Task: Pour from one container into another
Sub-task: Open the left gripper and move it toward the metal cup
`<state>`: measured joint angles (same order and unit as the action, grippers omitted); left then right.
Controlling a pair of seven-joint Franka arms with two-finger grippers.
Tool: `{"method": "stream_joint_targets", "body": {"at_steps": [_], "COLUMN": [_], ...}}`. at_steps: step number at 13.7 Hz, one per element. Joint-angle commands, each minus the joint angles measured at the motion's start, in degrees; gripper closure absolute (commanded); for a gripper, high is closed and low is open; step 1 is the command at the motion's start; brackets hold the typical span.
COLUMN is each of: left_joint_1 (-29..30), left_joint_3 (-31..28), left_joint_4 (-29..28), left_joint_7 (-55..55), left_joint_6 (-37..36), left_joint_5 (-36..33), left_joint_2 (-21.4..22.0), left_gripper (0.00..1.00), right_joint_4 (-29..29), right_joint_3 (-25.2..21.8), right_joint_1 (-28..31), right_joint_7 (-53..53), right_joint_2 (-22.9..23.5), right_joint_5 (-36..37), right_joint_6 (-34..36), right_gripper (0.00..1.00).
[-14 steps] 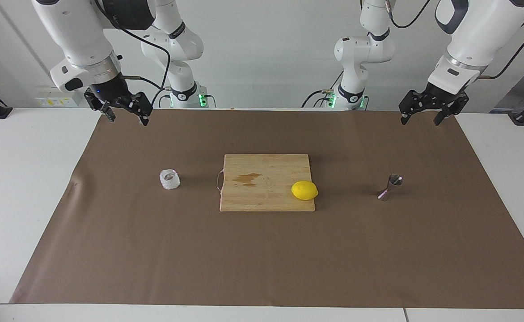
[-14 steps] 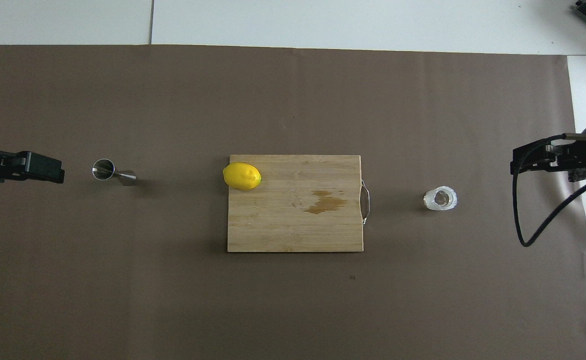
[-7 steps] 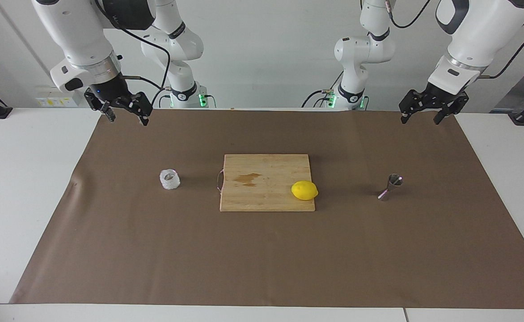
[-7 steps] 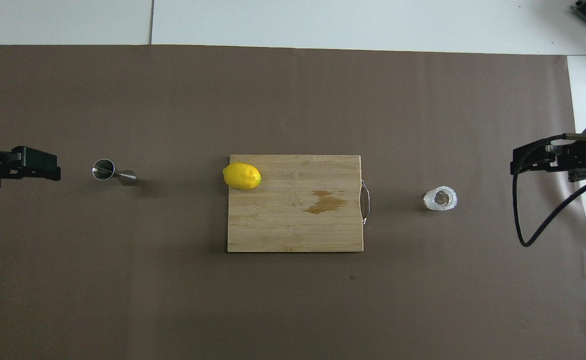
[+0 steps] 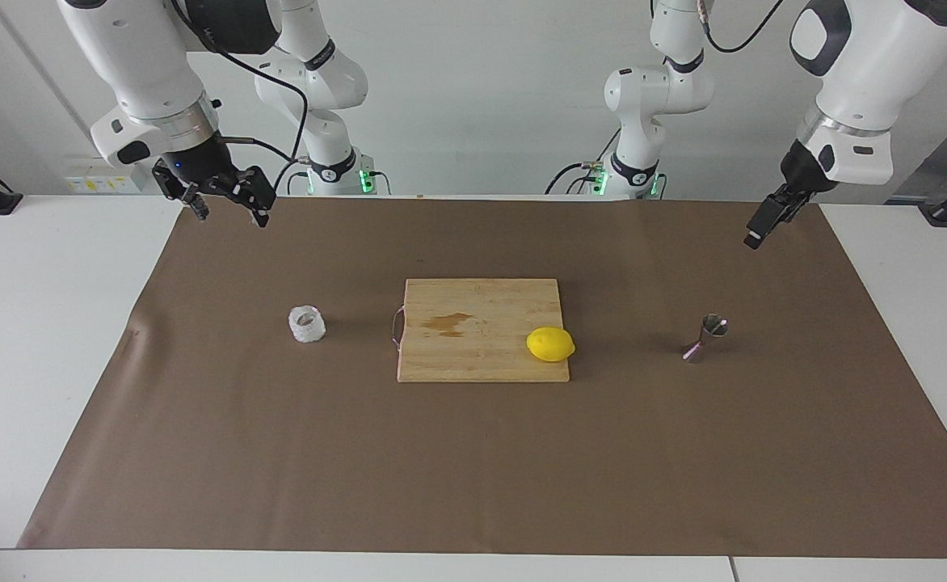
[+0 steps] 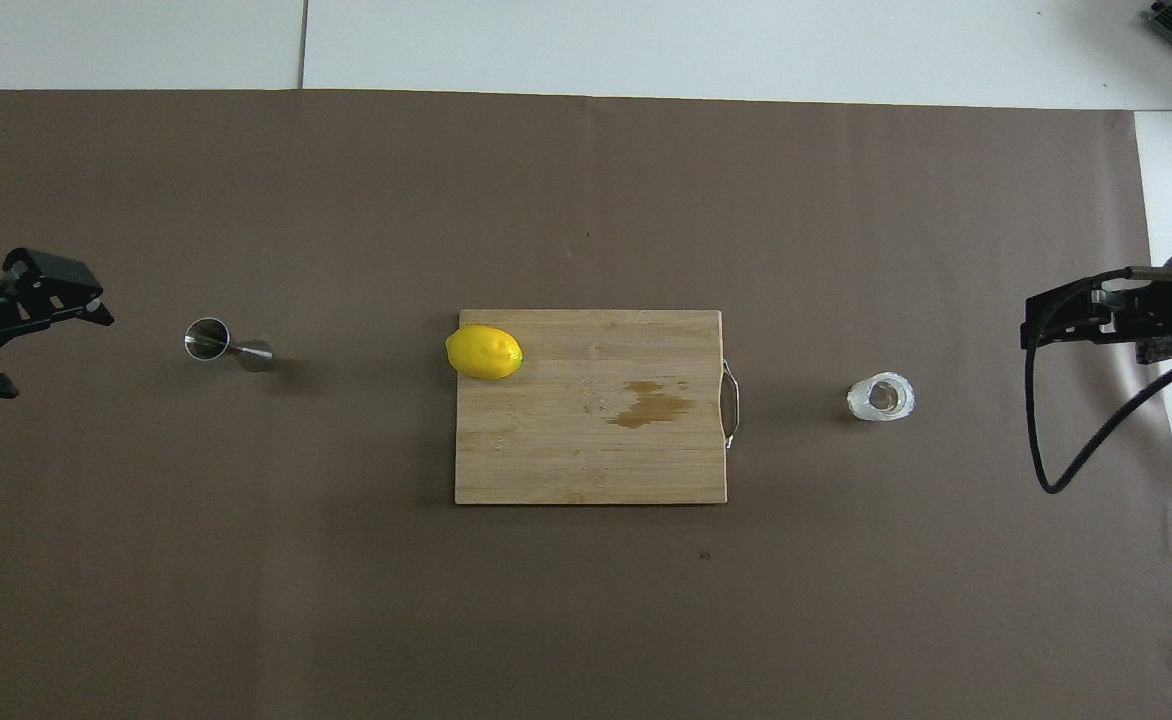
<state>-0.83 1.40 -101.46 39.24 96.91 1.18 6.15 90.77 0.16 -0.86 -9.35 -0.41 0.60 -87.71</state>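
Observation:
The knobbly clear glass cup point(image 5: 307, 324) stands upright on the brown mat toward the right arm's end; it also shows in the overhead view point(image 6: 880, 397). The steel jigger point(image 5: 704, 337) stands upright toward the left arm's end and shows in the overhead view too point(image 6: 228, 344). My right gripper point(image 5: 229, 214) is open and empty, up in the air over the mat's edge near its base, apart from the cup. My left gripper point(image 5: 754, 236) point(image 6: 56, 350) is open and empty, raised over the mat beside the jigger, its wrist turned.
A wooden cutting board point(image 5: 481, 364) with a metal handle lies mid-table between the cup and the jigger. A yellow lemon point(image 5: 550, 344) sits on its corner toward the jigger, and a brown stain point(image 5: 447, 322) marks the board. A brown mat point(image 5: 473, 469) covers the table.
My left gripper has turned at the wrist and come down a little toward the jigger. The right arm, cup, jigger and lemon have not moved.

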Motion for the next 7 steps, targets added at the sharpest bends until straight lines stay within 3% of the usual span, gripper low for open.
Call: {"method": "stream_joint_targets", "body": {"at_steps": [1, 4, 7], "left_joint_1": [1.6, 6.6, 8.6], "left_joint_3": [0.2, 0.1, 0.1], "left_joint_4": [-3.7, -3.2, -3.7], "left_joint_7": [7.3, 8.7, 8.8], "left_joint_6": [1.6, 1.3, 0.7], "left_joint_5": [2.6, 13.0, 18.0], "left_joint_2": [2.7, 1.6, 0.6], "left_gripper": [0.0, 0.0, 0.0], "right_joint_4": [-0.8, -0.8, -0.8], "right_joint_3": [0.3, 0.3, 0.3], "right_joint_1": [1.0, 1.0, 1.0], "right_joint_7": [1.5, 1.5, 1.4], "right_joint_2": [0.1, 0.1, 0.1], "right_joint_5": [-1.7, -1.7, -1.7], "right_joint_6": [1.0, 1.0, 1.1], "right_gripper": [0.0, 0.0, 0.0]}}
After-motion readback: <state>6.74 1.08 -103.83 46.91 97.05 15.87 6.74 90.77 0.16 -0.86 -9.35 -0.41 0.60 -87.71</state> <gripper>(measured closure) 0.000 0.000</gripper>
